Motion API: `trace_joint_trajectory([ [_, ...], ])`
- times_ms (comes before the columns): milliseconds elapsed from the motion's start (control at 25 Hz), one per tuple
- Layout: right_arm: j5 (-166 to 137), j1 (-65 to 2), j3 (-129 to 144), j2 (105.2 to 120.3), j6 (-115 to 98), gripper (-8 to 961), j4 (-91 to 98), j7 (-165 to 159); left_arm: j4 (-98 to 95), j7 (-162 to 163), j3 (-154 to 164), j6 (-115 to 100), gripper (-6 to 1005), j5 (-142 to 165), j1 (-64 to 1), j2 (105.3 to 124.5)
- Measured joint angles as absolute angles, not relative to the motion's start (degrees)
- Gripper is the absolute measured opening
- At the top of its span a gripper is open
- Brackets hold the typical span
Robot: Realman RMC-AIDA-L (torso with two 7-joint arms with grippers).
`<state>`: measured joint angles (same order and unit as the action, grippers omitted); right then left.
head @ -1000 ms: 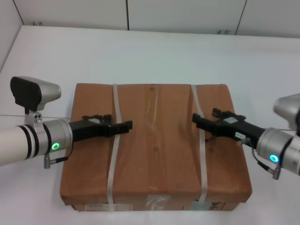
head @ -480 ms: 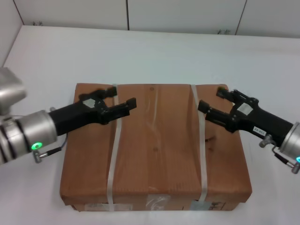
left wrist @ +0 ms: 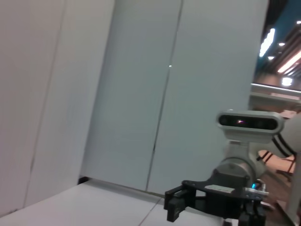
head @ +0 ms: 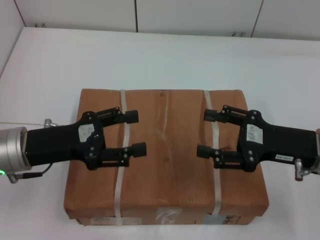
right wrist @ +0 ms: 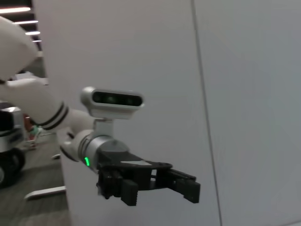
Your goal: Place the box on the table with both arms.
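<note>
The box lies flat on the white table. It is brown cardboard with two whitish straps, a taped middle seam and labels on its near side. My left gripper is open and empty over the box's left half, its fingers both reaching over the left strap. My right gripper is open and empty over the right half, by the right strap. The two face each other, apart. The left wrist view shows the right gripper farther off. The right wrist view shows the left gripper. The box is out of both wrist views.
White wall panels stand behind the table's far edge, and a wall runs along its left side. Bare tabletop surrounds the box on the left, right and far sides. The box's near edge is close to the bottom of the head view.
Both wrists have rolled and both grippers have risen toward the head camera, fingers now spread wide one above the other. The box has not moved.
</note>
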<state>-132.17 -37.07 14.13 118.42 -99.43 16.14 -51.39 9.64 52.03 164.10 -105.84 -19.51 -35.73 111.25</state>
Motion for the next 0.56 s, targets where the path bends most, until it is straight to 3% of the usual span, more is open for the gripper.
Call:
trace_joint_trajectory([
  [560, -132.19, -37.18, 14.59, 118.67, -100.06, 854, 16.45, -50.94, 9.67, 51.51, 164.09, -106.44, 843, -19.39, -36.19, 111.86],
])
